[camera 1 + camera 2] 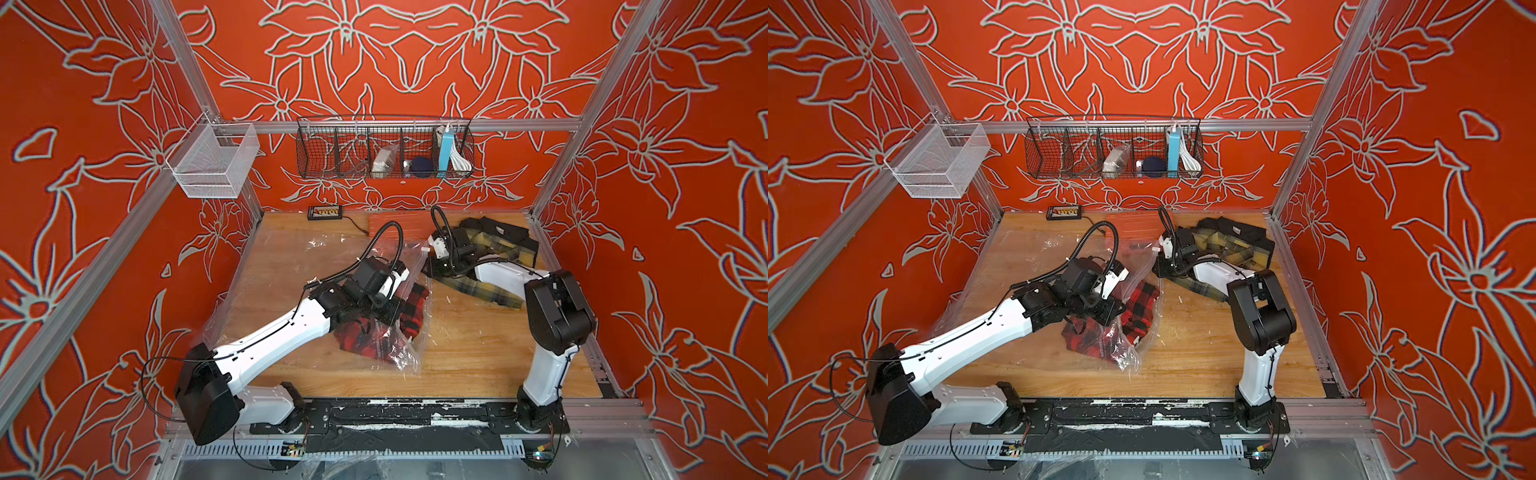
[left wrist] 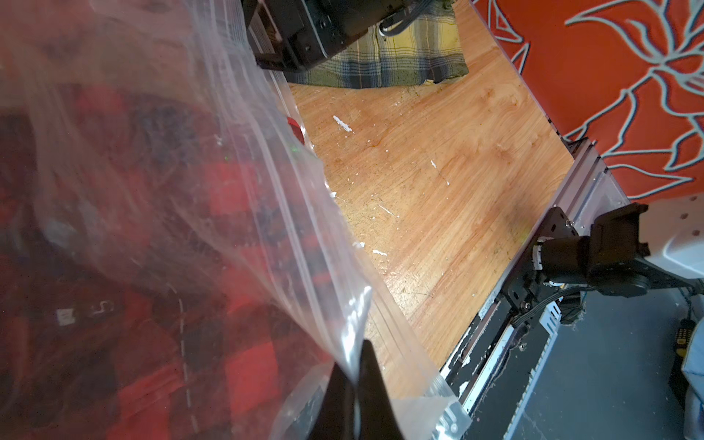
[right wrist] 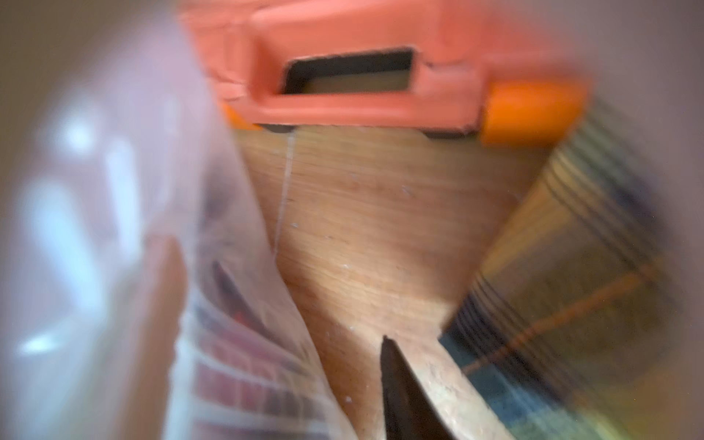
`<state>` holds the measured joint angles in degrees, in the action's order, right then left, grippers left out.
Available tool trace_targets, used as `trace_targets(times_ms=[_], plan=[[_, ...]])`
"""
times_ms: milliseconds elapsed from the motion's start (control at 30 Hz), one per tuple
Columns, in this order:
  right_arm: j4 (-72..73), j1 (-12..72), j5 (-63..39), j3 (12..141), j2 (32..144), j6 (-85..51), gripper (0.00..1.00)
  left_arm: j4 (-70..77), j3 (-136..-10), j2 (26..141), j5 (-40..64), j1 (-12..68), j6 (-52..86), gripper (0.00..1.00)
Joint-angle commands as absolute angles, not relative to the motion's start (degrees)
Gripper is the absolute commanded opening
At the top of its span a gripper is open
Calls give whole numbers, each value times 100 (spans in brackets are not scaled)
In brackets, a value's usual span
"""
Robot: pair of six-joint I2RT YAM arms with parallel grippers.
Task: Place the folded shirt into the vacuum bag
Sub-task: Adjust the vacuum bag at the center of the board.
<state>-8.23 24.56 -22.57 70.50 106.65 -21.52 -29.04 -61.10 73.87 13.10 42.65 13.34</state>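
Pinches the vacuum bag point(image 2: 244, 160) with the clenched left gripper point(image 2: 352, 384), red shirt point(image 2: 244, 373) behind plastic. Cannot tell the state of the right gripper point(image 1: 434, 268).

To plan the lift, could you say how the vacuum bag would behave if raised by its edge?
Probably floppy: the vacuum bag drapes in creases from the left gripper. Likely slippery: glossy film. The red plaid shirt inside may drag it down.

My left gripper point(image 2: 356, 377) pinches the edge of the clear vacuum bag point(image 2: 228, 190). Through the plastic I see a red and black checked shirt point(image 2: 244, 373). Beside the bag is the wooden table point(image 2: 438, 190). A green checked shirt point(image 2: 404, 57) lies on it.
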Motion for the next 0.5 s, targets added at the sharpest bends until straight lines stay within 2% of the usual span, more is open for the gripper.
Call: trace_targets(times_ms=[0,33,267,467], plan=[[-641,2522,-2554,7353,10519,-1863,5,-2871,-6072,7176,1172,4254,1373,3],[-726,2522,-2527,7378,10457,-1830,0,-2857,-6050,7127,1138,4254,1385,3],[-714,2458,-1179,6628,8978,-2175,0,-2705,-5998,7088,1163,4245,1279,3],[-301,1785,-194,4886,7295,-3983,0,-2441,-6185,7489,1227,4293,1055,3]])
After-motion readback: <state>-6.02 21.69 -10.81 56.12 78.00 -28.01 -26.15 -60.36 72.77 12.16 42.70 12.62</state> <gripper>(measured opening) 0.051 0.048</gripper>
